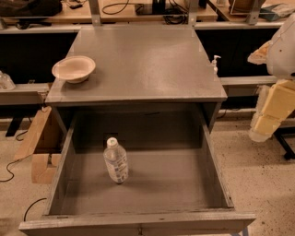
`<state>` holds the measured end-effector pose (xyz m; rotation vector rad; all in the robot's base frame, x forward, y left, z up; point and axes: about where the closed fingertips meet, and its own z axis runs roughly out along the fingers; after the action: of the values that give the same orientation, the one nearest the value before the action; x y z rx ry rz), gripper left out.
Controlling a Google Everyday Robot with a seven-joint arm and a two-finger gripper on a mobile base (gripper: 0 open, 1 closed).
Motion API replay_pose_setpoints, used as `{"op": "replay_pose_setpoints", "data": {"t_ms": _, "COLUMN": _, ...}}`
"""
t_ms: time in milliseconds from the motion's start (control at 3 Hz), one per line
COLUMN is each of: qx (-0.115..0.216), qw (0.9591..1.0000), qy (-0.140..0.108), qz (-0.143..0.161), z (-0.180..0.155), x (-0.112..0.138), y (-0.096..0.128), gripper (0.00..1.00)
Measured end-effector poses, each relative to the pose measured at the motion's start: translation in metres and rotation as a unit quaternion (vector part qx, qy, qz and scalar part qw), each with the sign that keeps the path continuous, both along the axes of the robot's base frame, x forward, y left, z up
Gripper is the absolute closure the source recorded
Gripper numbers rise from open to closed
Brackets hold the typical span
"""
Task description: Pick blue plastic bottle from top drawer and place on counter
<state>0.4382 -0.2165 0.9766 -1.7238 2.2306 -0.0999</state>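
Claw (267,120) is seen at 3 o'clock of the frame, at the right edge, on the end of the white and pale-yellow arm (282,60). It is hung over the speckled floor (258,184), well apart from drawer, bottle and worktop, and no contact with any of them is made. It is spread fully open, and no held object can be made out.

Blue plastic bottle (116,162) is stood upright on the bottom of the top drawer (170,179), white cap up, with the printed label wrapped around the lower body. It is placed at roughly 9 o'clock from the middle of the drawer bottom, apart from all four walls.

Top drawer is pulled out toward 6 o'clock, below the front edge of the worktop (147,60). The scuffed grey bottom is exposed. The thick front panel is cut off by the lower frame edge.

Worktop is grey, flat and worn. A pale bowl (73,69) is set on it at about 8 o'clock, near the left edge. A small white pump dispenser (215,62) is seen at 3 o'clock, just beside the right edge; whether it is on the worktop cannot be told.

A wooden bench (138,11) with cables is seen at 12 o'clock, behind the worktop. Cardboard pieces (39,138) are seen at 9 o'clock of the drawer, on the floor.
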Motion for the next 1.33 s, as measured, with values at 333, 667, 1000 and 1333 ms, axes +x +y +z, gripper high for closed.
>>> {"op": "replay_pose_setpoints", "data": {"t_ms": 333, "qx": 0.000, "qw": 1.0000, "qy": 0.000, "qz": 0.000, "z": 0.000, "x": 0.000, "y": 0.000, "gripper": 0.00}}
{"op": "replay_pose_setpoints", "data": {"t_ms": 667, "qx": 0.040, "qw": 0.9991, "qy": -0.010, "qz": 0.007, "z": -0.012, "x": 0.009, "y": 0.008, "gripper": 0.00}}
{"op": "replay_pose_setpoints", "data": {"t_ms": 1000, "qx": 0.165, "qw": 0.9849, "qy": -0.032, "qz": 0.043, "z": -0.066, "x": 0.041, "y": 0.034, "gripper": 0.00}}
{"op": "replay_pose_setpoints", "data": {"t_ms": 1333, "qx": 0.280, "qw": 0.9558, "qy": -0.059, "qz": 0.070, "z": -0.100, "x": 0.070, "y": 0.071, "gripper": 0.00}}
